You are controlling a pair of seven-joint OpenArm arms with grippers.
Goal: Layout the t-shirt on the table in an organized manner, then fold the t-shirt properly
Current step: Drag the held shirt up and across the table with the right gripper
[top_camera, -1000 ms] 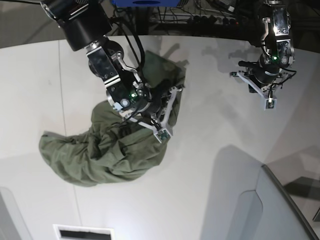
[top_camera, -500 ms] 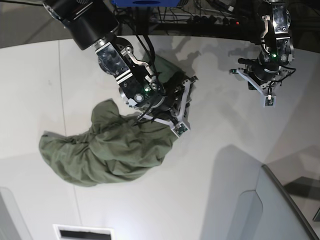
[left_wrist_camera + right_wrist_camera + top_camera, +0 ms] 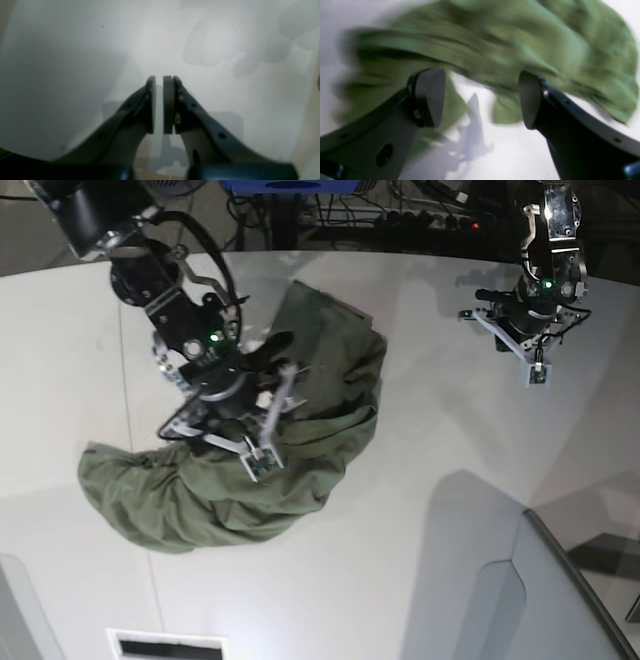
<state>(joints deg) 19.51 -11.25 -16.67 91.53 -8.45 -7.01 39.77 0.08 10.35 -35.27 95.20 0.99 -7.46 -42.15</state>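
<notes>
My base camera looks down at a slant on the table (image 3: 400,480). Each wrist camera peers close along my jaws; the right one shares the t-shirt (image 3: 545,45) spreading across the upper part of its view.

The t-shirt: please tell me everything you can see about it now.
The t-shirt is plain olive-green soft cloth, crumpled in a long curved heap on the white table, not spread flat. Neck and sleeves cannot be told apart. The right gripper hangs open just over it, with nothing between its jaws.
</notes>
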